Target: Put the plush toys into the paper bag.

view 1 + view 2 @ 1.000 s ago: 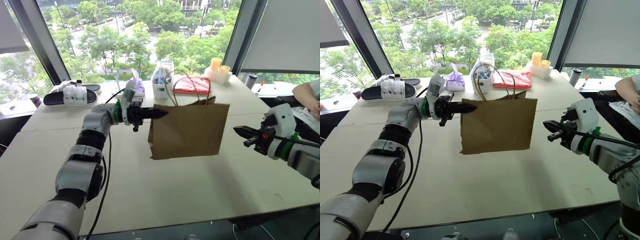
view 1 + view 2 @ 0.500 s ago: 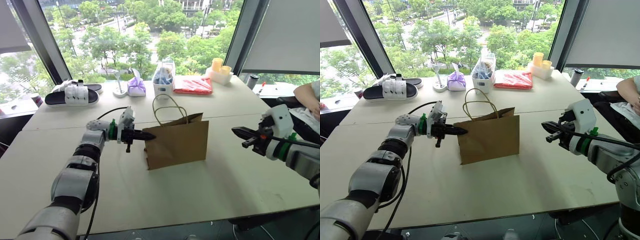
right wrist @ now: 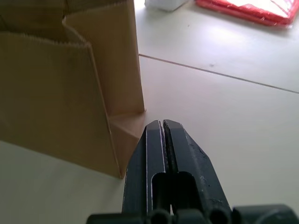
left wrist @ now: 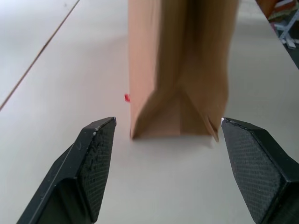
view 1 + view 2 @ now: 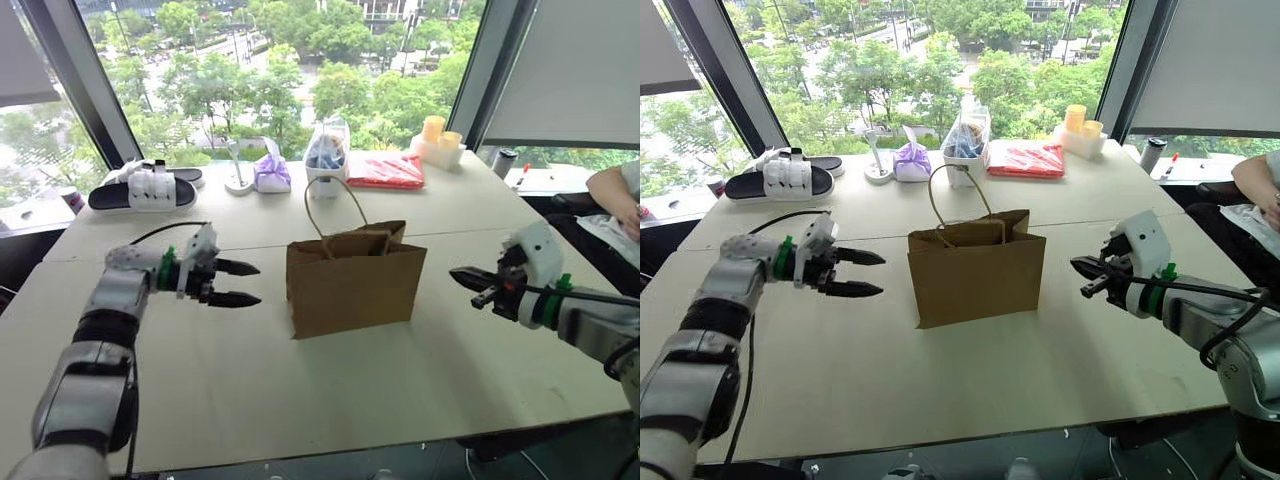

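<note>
Paper bag [image 5: 355, 280] is seen standing upright on the table [image 5: 330, 390], between the two claws, with its thin loop handles [image 5: 337, 205] raised above the open mouth. The left gripper [image 5: 245, 284] is held beside the bag's narrow left end, apart from it, with its two black fingers [image 4: 96, 154] spread wide and nothing between them. The right gripper [image 5: 462, 277] is held on the other side of the bag, near its right end but not touching, and its fingers are pressed together with nothing held. The plush toys cannot be made out. Beyond the bag, far from both claws, a red flat packet [image 5: 385, 170], a clear plastic bag [image 5: 325, 150] and a black sandal [image 5: 140, 188] are placed by the window.
</note>
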`<state>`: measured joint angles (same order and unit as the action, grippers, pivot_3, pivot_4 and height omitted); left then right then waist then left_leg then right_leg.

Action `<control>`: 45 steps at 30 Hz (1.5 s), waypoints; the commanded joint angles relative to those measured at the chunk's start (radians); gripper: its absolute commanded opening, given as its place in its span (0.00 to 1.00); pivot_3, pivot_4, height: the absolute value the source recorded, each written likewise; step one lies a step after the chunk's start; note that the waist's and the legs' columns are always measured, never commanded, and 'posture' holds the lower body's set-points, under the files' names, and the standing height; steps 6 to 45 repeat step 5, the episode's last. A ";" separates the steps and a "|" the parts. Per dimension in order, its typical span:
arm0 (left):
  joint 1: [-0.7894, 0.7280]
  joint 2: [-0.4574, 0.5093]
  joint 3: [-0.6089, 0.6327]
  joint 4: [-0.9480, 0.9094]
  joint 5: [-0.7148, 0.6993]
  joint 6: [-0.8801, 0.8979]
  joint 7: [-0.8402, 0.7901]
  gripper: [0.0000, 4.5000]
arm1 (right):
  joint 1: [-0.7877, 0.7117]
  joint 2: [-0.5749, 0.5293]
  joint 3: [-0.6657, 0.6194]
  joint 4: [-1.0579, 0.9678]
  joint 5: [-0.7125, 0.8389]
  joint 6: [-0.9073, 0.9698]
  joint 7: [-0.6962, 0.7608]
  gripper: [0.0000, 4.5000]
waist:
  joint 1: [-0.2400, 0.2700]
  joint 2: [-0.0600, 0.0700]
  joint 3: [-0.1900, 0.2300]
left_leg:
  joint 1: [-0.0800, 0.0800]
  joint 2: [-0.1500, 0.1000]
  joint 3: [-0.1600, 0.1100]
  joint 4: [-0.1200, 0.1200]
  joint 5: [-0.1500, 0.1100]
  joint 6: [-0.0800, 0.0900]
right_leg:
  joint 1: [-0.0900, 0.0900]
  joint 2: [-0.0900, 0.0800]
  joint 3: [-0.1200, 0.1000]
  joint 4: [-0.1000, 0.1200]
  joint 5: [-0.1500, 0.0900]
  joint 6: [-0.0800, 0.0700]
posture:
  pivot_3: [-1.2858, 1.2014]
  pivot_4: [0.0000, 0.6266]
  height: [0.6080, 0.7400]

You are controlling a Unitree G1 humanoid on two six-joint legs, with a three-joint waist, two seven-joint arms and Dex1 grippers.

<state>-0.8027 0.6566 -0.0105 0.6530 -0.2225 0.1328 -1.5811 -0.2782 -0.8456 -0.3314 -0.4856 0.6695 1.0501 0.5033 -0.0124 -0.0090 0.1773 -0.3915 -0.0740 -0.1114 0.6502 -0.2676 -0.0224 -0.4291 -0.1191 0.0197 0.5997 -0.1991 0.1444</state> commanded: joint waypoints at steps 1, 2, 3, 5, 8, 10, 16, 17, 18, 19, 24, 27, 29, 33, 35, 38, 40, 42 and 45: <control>0.125 0.057 0.084 -0.325 -0.114 0.211 0.086 0.83 | 0.041 -0.043 -0.014 -0.060 0.010 -0.038 0.068 0.00 | 0.001 0.000 0.000 | 0.000 0.000 0.000 0.000 0.000 0.000 | 0.000 0.000 0.000 0.000 0.000 0.000 | 0.52 0.24 1.00; 0.177 0.073 0.105 -0.412 -0.140 0.265 0.115 0.83 | 0.053 -0.053 -0.012 -0.074 0.018 -0.044 0.089 0.00 | 0.001 0.000 0.000 | 0.000 0.001 -0.001 0.000 0.000 0.000 | 0.000 0.000 0.001 0.000 0.000 0.000 | 0.52 0.24 1.00; 0.218 0.085 0.124 -0.480 -0.167 0.314 0.143 0.83 | 0.060 -0.058 -0.011 -0.085 0.025 -0.048 0.105 0.00 | 0.000 0.000 0.000 | 0.000 0.001 -0.001 0.000 0.000 0.000 | 0.000 0.000 0.000 0.000 0.000 0.000 | 0.52 0.24 1.00; 0.297 0.099 0.171 -0.629 -0.229 0.426 0.217 0.83 | 0.057 -0.065 -0.017 -0.102 0.059 -0.044 0.137 0.00 | 0.000 0.000 0.000 | 0.001 0.002 -0.001 0.000 0.000 0.000 | 0.000 0.000 0.001 0.000 0.000 0.000 | 0.52 0.24 1.00; 0.297 0.099 0.171 -0.629 -0.229 0.426 0.217 0.83 | 0.057 -0.065 -0.017 -0.102 0.059 -0.044 0.137 0.00 | 0.000 0.000 0.000 | 0.001 0.002 -0.001 0.000 0.000 0.000 | 0.000 0.000 0.001 0.000 0.000 0.000 | 0.52 0.24 1.00; 0.297 0.099 0.171 -0.629 -0.229 0.426 0.217 0.83 | 0.057 -0.065 -0.017 -0.102 0.059 -0.044 0.137 0.00 | 0.000 0.000 0.000 | 0.001 0.002 -0.001 0.000 0.000 0.000 | 0.000 0.000 0.001 0.000 0.000 0.000 | 0.52 0.24 1.00; 0.297 0.099 0.171 -0.629 -0.229 0.426 0.217 0.83 | 0.057 -0.065 -0.017 -0.102 0.059 -0.044 0.137 0.00 | 0.000 0.000 0.000 | 0.001 0.002 -0.001 0.000 0.000 0.000 | 0.000 0.000 0.001 0.000 0.000 0.000 | 0.52 0.24 1.00; 0.297 0.099 0.171 -0.629 -0.229 0.426 0.217 0.83 | 0.057 -0.065 -0.017 -0.102 0.059 -0.044 0.137 0.00 | 0.000 0.000 0.000 | 0.001 0.002 -0.001 0.000 0.000 0.000 | 0.000 0.000 0.001 0.000 0.000 0.000 | 0.52 0.24 1.00; 0.297 0.099 0.171 -0.629 -0.229 0.426 0.217 0.83 | 0.057 -0.065 -0.017 -0.102 0.059 -0.044 0.137 0.00 | 0.000 0.000 0.000 | 0.001 0.002 -0.001 0.000 0.000 0.000 | 0.000 0.000 0.001 0.000 0.000 0.000 | 0.52 0.24 1.00; 0.297 0.099 0.171 -0.629 -0.229 0.426 0.217 0.83 | 0.057 -0.065 -0.017 -0.102 0.059 -0.044 0.137 0.00 | 0.000 0.000 0.000 | 0.001 0.002 -0.001 0.000 0.000 0.000 | 0.000 0.000 0.001 0.000 0.000 0.000 | 0.52 0.24 1.00; 0.297 0.099 0.171 -0.629 -0.229 0.426 0.217 0.83 | 0.057 -0.065 -0.017 -0.102 0.059 -0.044 0.137 0.00 | 0.000 0.000 0.000 | 0.001 0.002 -0.001 0.000 0.000 0.000 | 0.000 0.000 0.001 0.000 0.000 0.000 | 0.52 0.24 1.00; 0.297 0.099 0.171 -0.629 -0.229 0.426 0.217 0.83 | 0.057 -0.065 -0.017 -0.102 0.059 -0.044 0.137 0.00 | 0.000 0.000 0.000 | 0.001 0.002 -0.001 0.000 0.000 0.000 | 0.000 0.000 0.001 0.000 0.000 0.000 | 0.52 0.24 1.00; 0.297 0.099 0.171 -0.629 -0.229 0.426 0.217 0.83 | 0.057 -0.065 -0.017 -0.102 0.059 -0.044 0.137 0.00 | 0.000 0.000 0.000 | 0.001 0.002 -0.001 0.000 0.000 0.000 | 0.000 0.000 0.001 0.000 0.000 0.000 | 0.52 0.24 1.00; 0.297 0.099 0.171 -0.629 -0.229 0.426 0.217 0.83 | 0.057 -0.065 -0.017 -0.102 0.059 -0.044 0.137 0.00 | 0.000 0.000 0.000 | 0.001 0.002 -0.001 0.000 0.000 0.000 | 0.000 0.000 0.001 0.000 0.000 0.000 | 0.52 0.24 1.00; 0.297 0.099 0.171 -0.629 -0.229 0.426 0.217 0.83 | 0.057 -0.065 -0.017 -0.102 0.059 -0.044 0.137 0.00 | 0.000 0.000 0.000 | 0.001 0.002 -0.001 0.000 0.000 0.000 | 0.000 0.000 0.001 0.000 0.000 0.000 | 0.52 0.24 1.00; 0.297 0.099 0.171 -0.629 -0.229 0.426 0.217 0.83 | 0.057 -0.065 -0.017 -0.102 0.059 -0.044 0.137 0.00 | 0.000 0.000 0.000 | 0.001 0.002 -0.001 0.000 0.000 0.000 | 0.000 0.000 0.001 0.000 0.000 0.000 | 0.52 0.24 1.00; 0.297 0.099 0.171 -0.629 -0.229 0.426 0.217 0.83 | 0.057 -0.065 -0.017 -0.102 0.059 -0.044 0.137 0.00 | 0.000 0.000 0.000 | 0.001 0.002 -0.001 0.000 0.000 0.000 | 0.000 0.000 0.001 0.000 0.000 0.000 | 0.52 0.24 1.00; 0.297 0.099 0.171 -0.629 -0.229 0.426 0.217 0.83 | 0.057 -0.065 -0.017 -0.102 0.059 -0.044 0.137 0.00 | 0.000 0.000 0.000 | 0.001 0.002 -0.001 0.000 0.000 0.000 | 0.000 0.000 0.001 0.000 0.000 0.000 | 0.52 0.24 1.00; 0.297 0.099 0.171 -0.629 -0.229 0.426 0.217 0.83 | 0.057 -0.065 -0.017 -0.102 0.059 -0.044 0.137 0.00 | 0.000 0.000 0.000 | 0.001 0.002 -0.001 0.000 0.000 0.000 | 0.000 0.000 0.001 0.000 0.000 0.000 | 0.52 0.24 1.00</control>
